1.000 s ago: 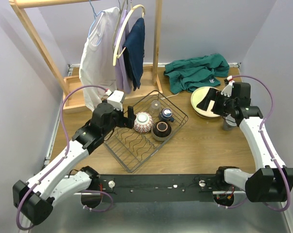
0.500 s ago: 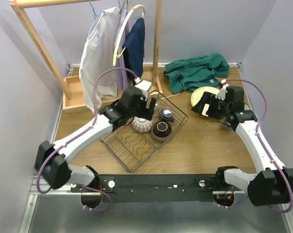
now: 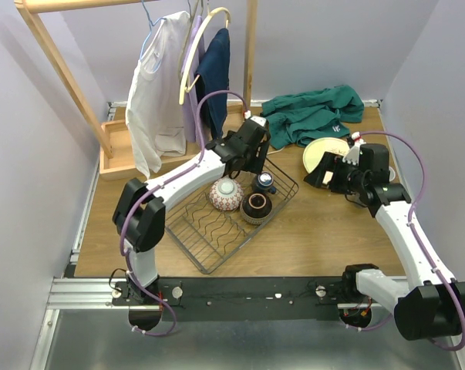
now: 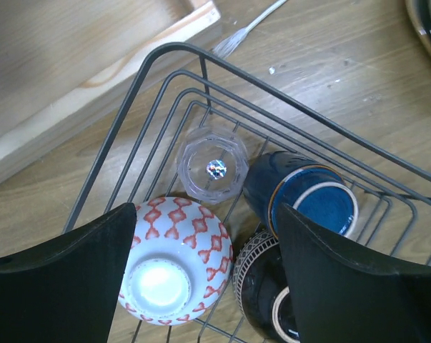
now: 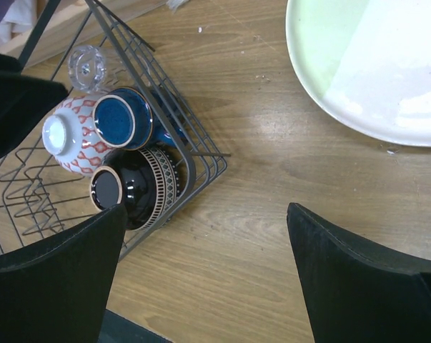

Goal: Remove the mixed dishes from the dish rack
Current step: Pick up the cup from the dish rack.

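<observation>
Approach on clear glass cup (image 4: 214, 170), far corner of dish rack (image 3: 213, 231). Left gripper (image 4: 208, 209) spread wide, nothing held, hanging above cup. Cup sits just ahead of gap between fingers, with patterned bowl (image 4: 174, 261) and blue cup (image 4: 308, 204) crowding either side. Best come straight down, centred, clearing neighbours and rim wire; pinch gently, glass looks slippery. Right gripper (image 5: 206, 211) also wide, empty, over table between rack and plates (image 5: 372, 64).

wooden rack base (image 4: 72, 78): ahead-left of left jaws | white fork (image 4: 249, 30): ahead | green cloth (image 3: 313, 114): crumpled, near right jaws
</observation>
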Tool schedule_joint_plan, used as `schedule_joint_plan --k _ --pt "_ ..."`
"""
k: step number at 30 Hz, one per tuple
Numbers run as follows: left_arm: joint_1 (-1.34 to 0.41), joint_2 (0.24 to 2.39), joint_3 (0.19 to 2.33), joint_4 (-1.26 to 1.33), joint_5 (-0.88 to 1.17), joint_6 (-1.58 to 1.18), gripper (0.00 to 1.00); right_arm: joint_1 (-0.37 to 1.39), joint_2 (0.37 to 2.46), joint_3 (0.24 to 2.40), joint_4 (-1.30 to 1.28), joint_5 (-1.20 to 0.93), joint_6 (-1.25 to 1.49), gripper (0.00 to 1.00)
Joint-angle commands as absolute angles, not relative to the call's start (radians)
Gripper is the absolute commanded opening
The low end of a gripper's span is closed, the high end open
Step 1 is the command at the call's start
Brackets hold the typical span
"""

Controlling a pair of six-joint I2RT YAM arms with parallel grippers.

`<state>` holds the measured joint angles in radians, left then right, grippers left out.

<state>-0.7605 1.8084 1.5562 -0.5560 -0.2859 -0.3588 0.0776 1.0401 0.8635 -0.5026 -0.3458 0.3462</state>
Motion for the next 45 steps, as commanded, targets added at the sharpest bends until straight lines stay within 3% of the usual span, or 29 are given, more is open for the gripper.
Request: schedule_joint_plan --k 1,6,21,30,36,45 --pt "-0.762 1.885 1.644 -0.637 -0.342 -0.402 0.85 0.083 1.011 0.838 -0.541 -0.359 0.321 1.0" --pt "-0.762 1.965 1.69 -0.64 -0.348 -0.402 0.77 0.083 1.003 0.835 -0.563 -0.364 0.295 1.0" --pt "-0.75 2.083 1.729 -0.632 -0.353 -0.451 0.7 0.084 0.999 0.801 -0.543 -0.406 0.299 1.0" --pt "-0.749 2.016 1.709 -0.638 -0.311 -0.446 0.37 0.083 1.008 0.805 -0.54 -0.407 0.298 1.0" --pt "-0.749 1.918 1.683 -0.644 -0.302 -0.433 0.21 0.084 1.012 0.807 -0.525 -0.428 0.301 1.0" --pt "-0.732 1.711 1.588 -0.631 -0.307 -0.446 0.17 0.083 1.029 0.819 -0.43 -0.538 0.345 1.0"
